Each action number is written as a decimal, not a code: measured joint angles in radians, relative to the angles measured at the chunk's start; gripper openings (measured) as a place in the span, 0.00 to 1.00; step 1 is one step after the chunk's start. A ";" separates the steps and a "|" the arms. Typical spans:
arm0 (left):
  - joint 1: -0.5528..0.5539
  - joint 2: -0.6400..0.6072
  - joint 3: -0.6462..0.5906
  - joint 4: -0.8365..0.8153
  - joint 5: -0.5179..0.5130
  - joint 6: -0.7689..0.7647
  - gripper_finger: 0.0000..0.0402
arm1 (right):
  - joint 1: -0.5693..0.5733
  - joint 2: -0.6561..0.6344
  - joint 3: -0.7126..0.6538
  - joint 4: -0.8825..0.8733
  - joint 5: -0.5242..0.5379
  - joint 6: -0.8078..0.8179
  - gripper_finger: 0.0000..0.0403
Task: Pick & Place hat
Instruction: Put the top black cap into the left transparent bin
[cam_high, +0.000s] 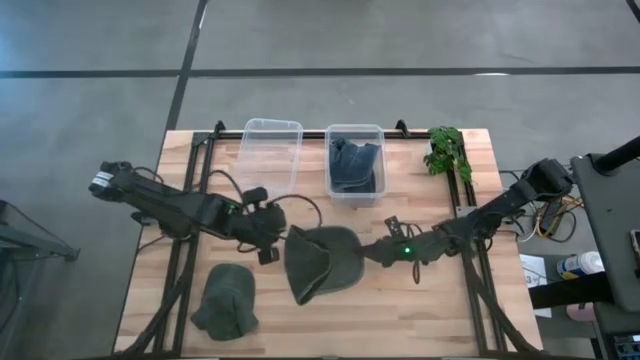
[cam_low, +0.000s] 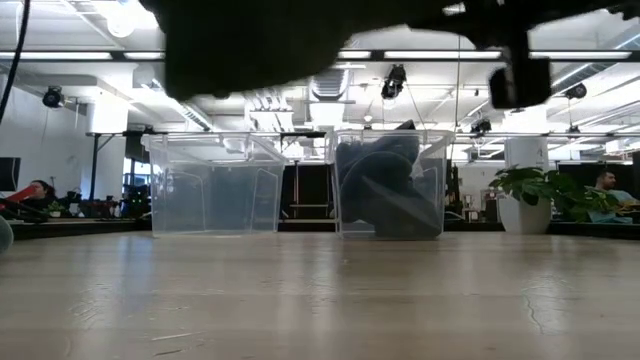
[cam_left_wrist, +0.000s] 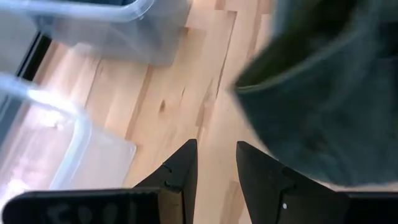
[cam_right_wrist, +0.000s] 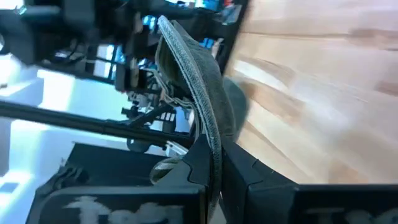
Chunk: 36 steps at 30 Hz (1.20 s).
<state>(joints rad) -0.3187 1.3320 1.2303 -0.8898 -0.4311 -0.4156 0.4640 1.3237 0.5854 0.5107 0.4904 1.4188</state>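
A dark green hat (cam_high: 320, 262) hangs above the middle of the table, and the low view shows it as a dark mass (cam_low: 280, 40) clear of the wood. My right gripper (cam_high: 372, 253) is shut on its right side. My left gripper (cam_high: 275, 240) stands open just left of the hat, with nothing between its fingers (cam_left_wrist: 180, 174); the hat (cam_left_wrist: 323, 93) fills the space beside them. A second green hat (cam_high: 225, 302) lies flat on the table at the near left. My right gripper pinches the hat's brim edge (cam_right_wrist: 208, 140) between its two fingers. The fingers come nearly level from the table's right side. The brim rises out of the fingers as a thin curved band, and the hat is lifted clear of the table.
At the far edge stand an empty clear bin (cam_high: 272, 150) and a clear bin (cam_high: 355, 190) holding dark hats. A green plant (cam_high: 447, 150) sits at the far right corner. Bare wood lies at the near right.
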 joint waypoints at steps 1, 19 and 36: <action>0.000 -0.023 -0.016 0.000 -0.001 -0.020 0.26 | -0.007 0.011 0.019 0.004 -0.010 -0.023 0.03; 0.009 -0.468 -0.361 0.175 -0.181 -0.294 0.26 | -0.161 0.091 0.268 -0.141 -0.150 -0.233 0.03; 0.036 -0.624 -0.442 0.176 -0.156 -0.277 0.26 | -0.276 0.115 0.460 -0.465 -0.120 -0.345 0.03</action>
<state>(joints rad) -0.2823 0.7078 0.7883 -0.7141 -0.5873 -0.6922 0.1879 1.4384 1.0454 0.0452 0.3706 1.0733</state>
